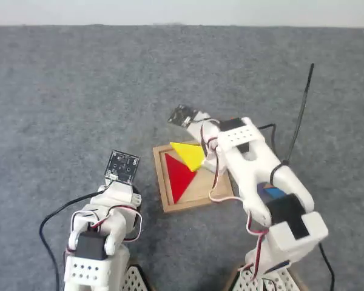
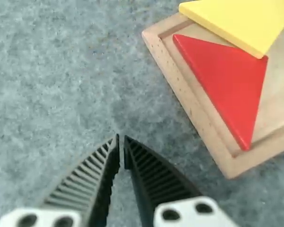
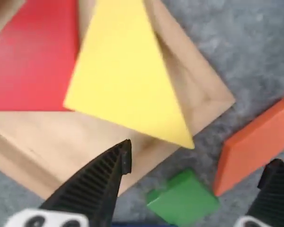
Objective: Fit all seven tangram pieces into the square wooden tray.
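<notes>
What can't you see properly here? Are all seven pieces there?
1. High view: the right arm covers part of the tray and the carpet beside it, so seven pieces cannot be counted.
2. Right wrist view: the orange piece is cut off by the edge and by a finger of the right hand.
3. Left wrist view: the yellow triangle is cut off by the edge.
</notes>
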{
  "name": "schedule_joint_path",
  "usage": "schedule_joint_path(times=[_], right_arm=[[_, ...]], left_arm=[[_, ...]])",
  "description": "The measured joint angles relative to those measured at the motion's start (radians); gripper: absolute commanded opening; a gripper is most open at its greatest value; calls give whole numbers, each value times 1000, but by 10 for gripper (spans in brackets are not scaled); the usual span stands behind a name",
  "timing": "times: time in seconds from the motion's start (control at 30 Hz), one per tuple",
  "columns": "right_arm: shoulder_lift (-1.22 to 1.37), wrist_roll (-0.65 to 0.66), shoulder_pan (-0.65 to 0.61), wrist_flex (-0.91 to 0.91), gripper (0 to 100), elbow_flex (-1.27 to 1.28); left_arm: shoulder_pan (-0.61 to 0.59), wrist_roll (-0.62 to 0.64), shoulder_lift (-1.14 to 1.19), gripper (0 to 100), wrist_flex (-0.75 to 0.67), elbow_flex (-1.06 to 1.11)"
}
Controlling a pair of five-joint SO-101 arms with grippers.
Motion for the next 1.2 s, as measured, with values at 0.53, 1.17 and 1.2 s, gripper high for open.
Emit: schedule_joint_path(times=[0.53, 1.17, 1.2], right_arm=[[77, -41, 41, 0, 405, -138], [-44, -86, 26, 25, 401, -124], [-71, -104, 25, 25, 401, -112]], left_arm=[[0, 0, 0, 19, 0, 0], [2, 0, 0, 19, 0, 0], [2, 0, 0, 19, 0, 0]])
